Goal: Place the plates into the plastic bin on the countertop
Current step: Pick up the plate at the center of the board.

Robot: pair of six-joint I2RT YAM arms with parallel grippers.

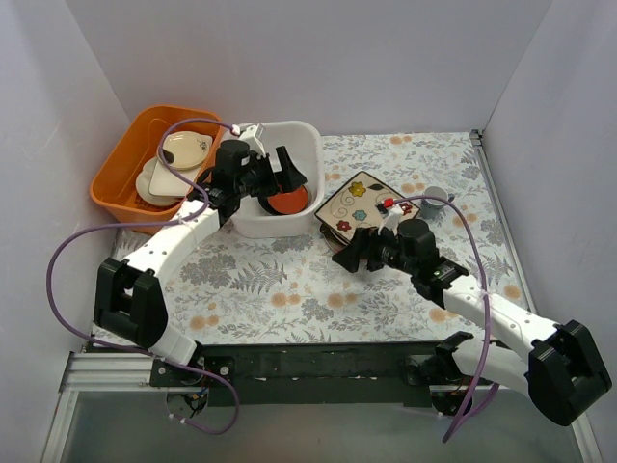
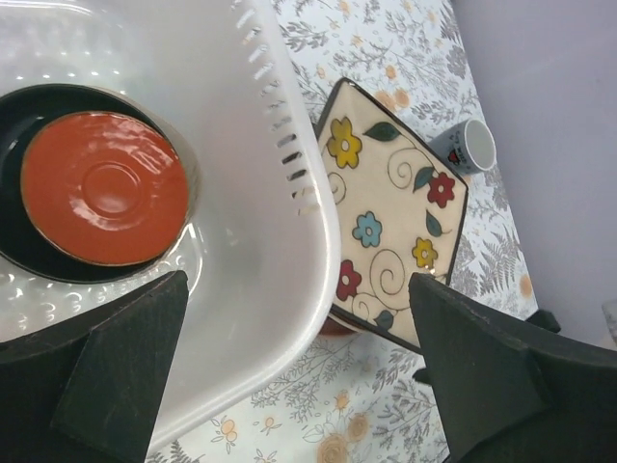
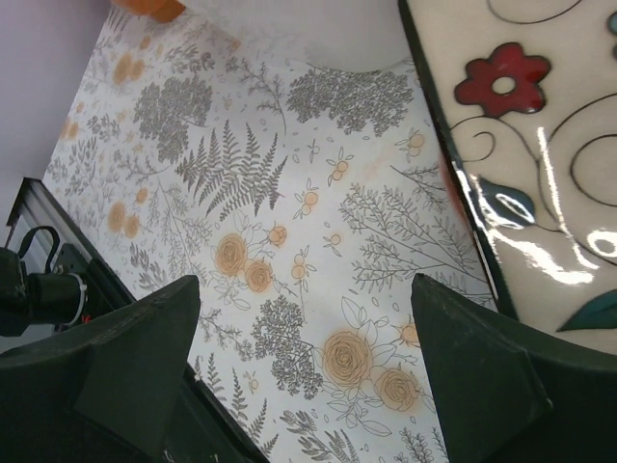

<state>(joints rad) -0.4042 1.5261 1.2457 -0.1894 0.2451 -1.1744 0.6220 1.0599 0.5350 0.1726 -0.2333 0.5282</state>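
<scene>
From above, the left tool (image 1: 287, 177) hangs wide and empty over the plastic bin (image 1: 289, 127), which holds a red saucer (image 1: 286, 201). The right tool (image 1: 349, 253), equally wide and empty, hovers beside the cream square plate (image 1: 362, 204) on the counter (image 1: 289, 280).

The left wrist view shows the saucer lying on a dark plate (image 2: 14, 241). The square plate sits close against the bin's wall, though contact cannot be told. A sideways push could jam it there or shove the bin.

The right wrist view shows part of the plate's flowered face, outside the fingers' gap. Closing here would likely catch nothing, and a shallow pinch on the glossy rim may slip.
</scene>
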